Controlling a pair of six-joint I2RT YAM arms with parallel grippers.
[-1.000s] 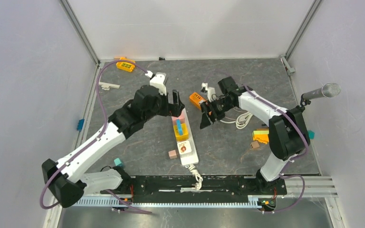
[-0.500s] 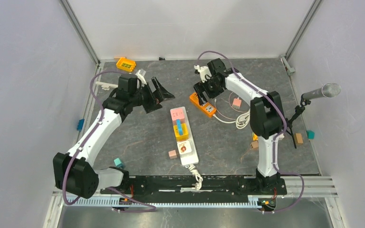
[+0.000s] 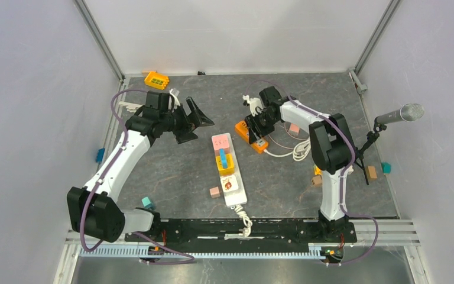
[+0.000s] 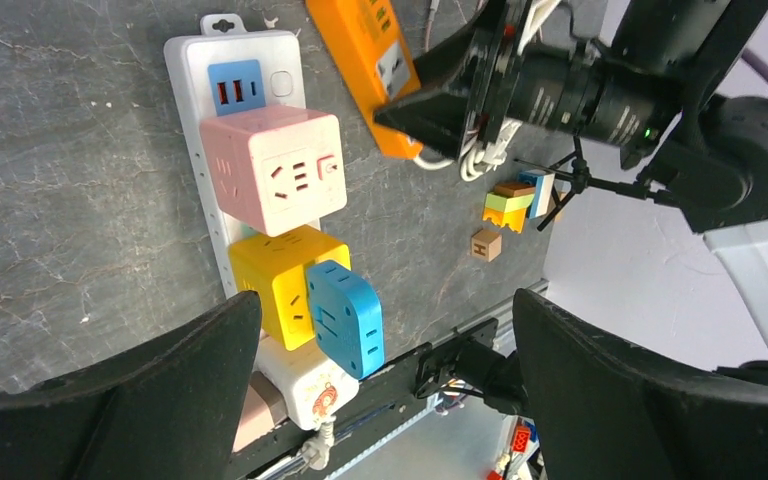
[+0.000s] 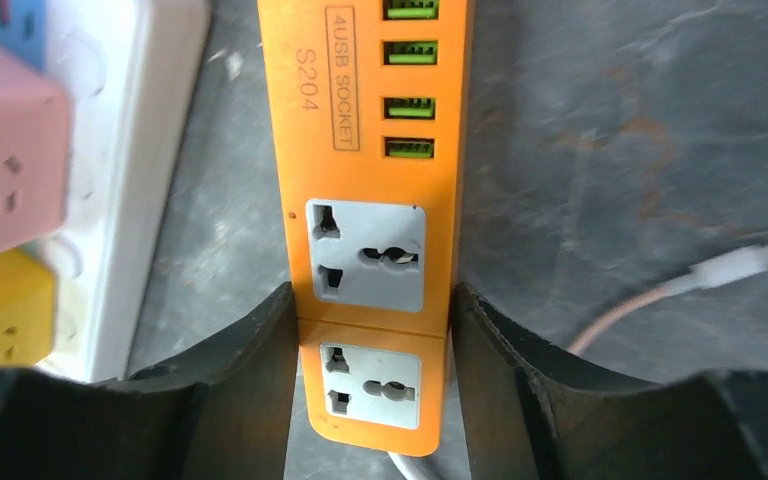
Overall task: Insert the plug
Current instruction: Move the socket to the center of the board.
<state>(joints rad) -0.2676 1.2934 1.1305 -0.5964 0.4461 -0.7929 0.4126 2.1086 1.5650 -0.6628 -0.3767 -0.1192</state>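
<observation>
An orange power strip (image 3: 262, 144) lies right of centre; it also shows in the left wrist view (image 4: 360, 40). In the right wrist view it (image 5: 365, 190) has USB ports and two grey sockets. My right gripper (image 5: 371, 300) (image 3: 254, 126) is shut on its cable end, one finger pressed on each long side. My left gripper (image 3: 198, 121) (image 4: 385, 310) is open and empty, raised above the table left of a white power strip (image 3: 234, 192). That strip carries a pink cube (image 3: 221, 142), a yellow cube (image 3: 226, 164) and a blue adapter (image 3: 221, 155). A loose white plug on a thin cable lies right of the orange strip.
A coiled white cable (image 3: 300, 148) lies right of the orange strip. A small orange socket block (image 3: 156, 80) sits at the back left. A microphone (image 3: 402, 113) stands at the right. Small blocks (image 3: 215, 191) (image 3: 317, 179) lie on the table, and a thin cable (image 5: 720, 272).
My left arm has turned its gripper and moved it a little left. My right gripper has moved from beside the orange strip onto it and closed on its sides.
</observation>
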